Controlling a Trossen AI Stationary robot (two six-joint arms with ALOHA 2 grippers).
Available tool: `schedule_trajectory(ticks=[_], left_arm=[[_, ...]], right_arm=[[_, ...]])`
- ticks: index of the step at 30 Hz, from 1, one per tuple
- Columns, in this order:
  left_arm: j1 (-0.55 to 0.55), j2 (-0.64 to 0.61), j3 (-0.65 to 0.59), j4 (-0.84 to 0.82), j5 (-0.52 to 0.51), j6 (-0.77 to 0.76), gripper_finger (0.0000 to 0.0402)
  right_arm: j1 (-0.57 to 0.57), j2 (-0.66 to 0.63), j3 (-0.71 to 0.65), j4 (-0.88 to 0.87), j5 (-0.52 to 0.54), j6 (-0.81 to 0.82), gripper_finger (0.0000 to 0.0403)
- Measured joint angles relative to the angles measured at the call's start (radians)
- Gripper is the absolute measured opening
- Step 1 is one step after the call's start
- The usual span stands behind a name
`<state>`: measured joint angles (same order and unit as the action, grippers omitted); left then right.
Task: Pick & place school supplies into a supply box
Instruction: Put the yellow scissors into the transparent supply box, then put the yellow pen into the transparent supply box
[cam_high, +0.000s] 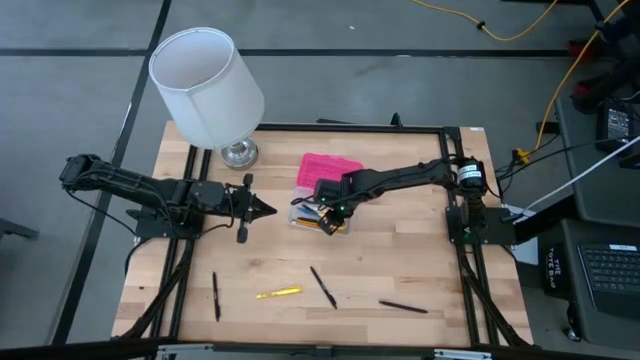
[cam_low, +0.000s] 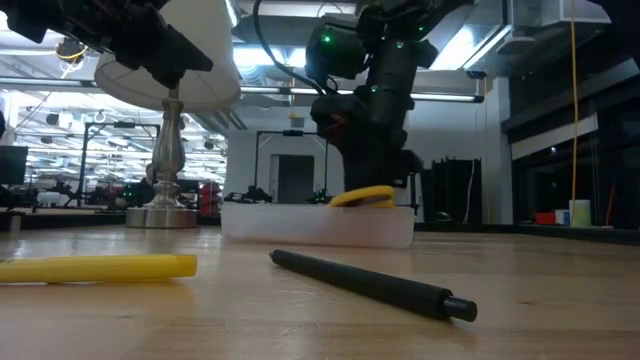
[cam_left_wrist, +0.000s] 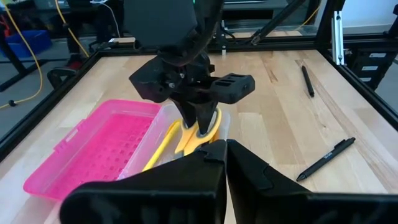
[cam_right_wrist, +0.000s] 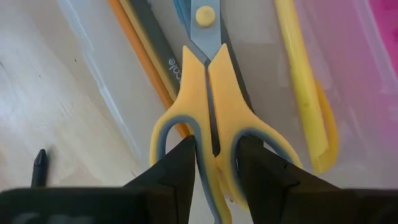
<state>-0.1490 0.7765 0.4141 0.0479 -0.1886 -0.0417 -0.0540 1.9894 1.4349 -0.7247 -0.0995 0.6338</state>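
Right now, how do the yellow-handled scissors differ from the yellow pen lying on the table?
The scissors lie in the clear base of the supply box, between the right gripper fingers; the yellow pen lies loose on the bare table, untouched. The scissors are broad, with looped handles; the pen is slim and straight. Both are yellow.

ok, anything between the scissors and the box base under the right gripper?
Yes, pencils. The right gripper has its fingers astride the scissors handles directly over the clear box base, where an orange pencil and yellow pen already lie. Left gripper waits shut, away from the box.
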Motion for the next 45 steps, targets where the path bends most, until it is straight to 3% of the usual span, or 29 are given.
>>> schedule_trajectory(ticks=[11, 20, 34, 40, 45], left_arm=[[0.0, 0.0, 0.0, 0.0, 0.0, 0.002, 0.0006], [0.0, 0.0, 0.0, 0.0, 0.0, 0.002, 0.0002], [0.0, 0.0, 0.0, 0.0, 0.0, 0.001, 0.0004], [0.0, 0.0, 0.0, 0.0, 0.0, 0.001, 0.0006], [0.0, 0.0, 0.0, -0.002, 0.0, 0.001, 0.0003]], right_arm=[[0.0, -0.001, 0.0, 0.008, 0.001, -0.043, 0.0121], [0.0, -0.001, 0.0, 0.007, 0.054, -0.029, 0.0088], [-0.009, -0.011, 0.0, -0.005, -0.02, -0.06, 0.0227], [-0.01, -0.061, 0.027, -0.03, 0.025, -0.12, 0.0226], [0.015, -0.14, 0.03, -0.042, 0.159, -0.23, 0.02]])
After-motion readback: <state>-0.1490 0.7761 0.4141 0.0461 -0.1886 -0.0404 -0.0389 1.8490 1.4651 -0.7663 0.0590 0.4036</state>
